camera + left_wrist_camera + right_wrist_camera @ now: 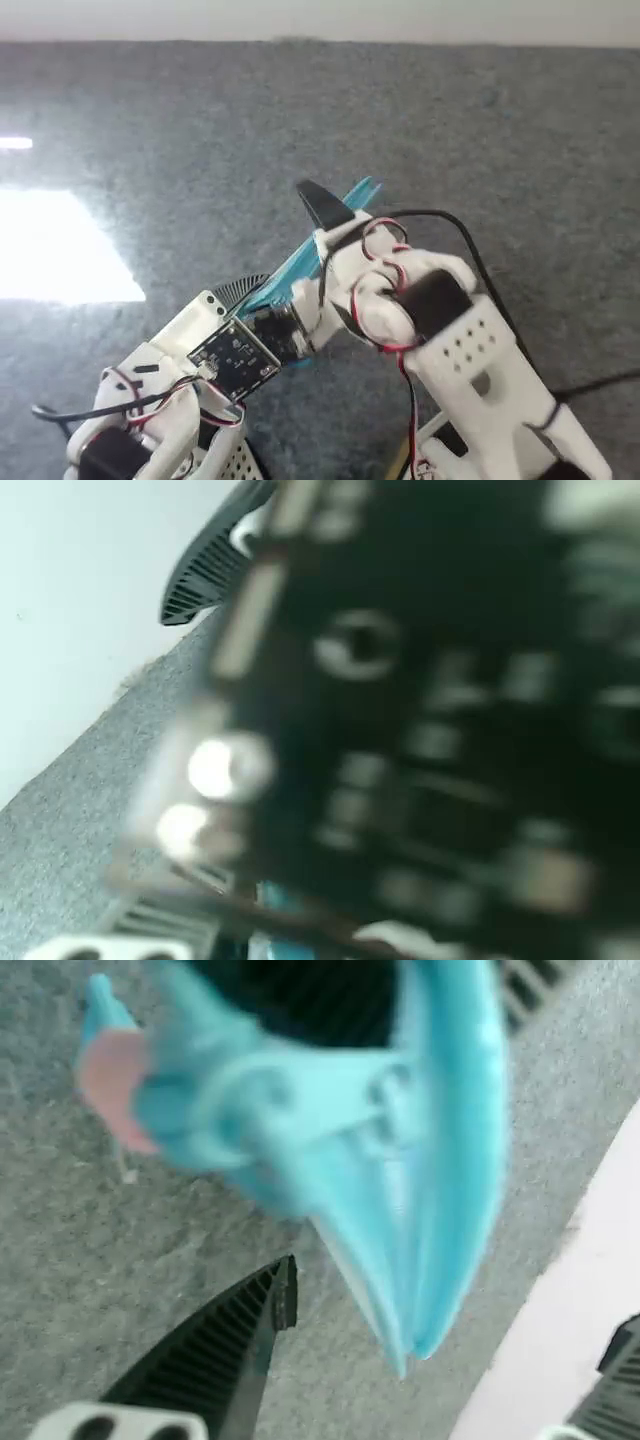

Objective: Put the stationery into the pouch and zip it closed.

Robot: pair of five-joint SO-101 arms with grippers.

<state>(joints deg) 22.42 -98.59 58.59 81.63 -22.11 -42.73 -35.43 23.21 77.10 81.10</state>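
Over the table (500, 120), my left pincer (252, 295) and right pincer (335, 205) met at the pouch (297, 266). The left held it and the right was open; zipping seemingly remained.

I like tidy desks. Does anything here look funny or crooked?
Yes. The blue pouch is not flat on the grey table; it stands up on edge, tilted, held up by the left arm alone, and the two arms crowd close together.
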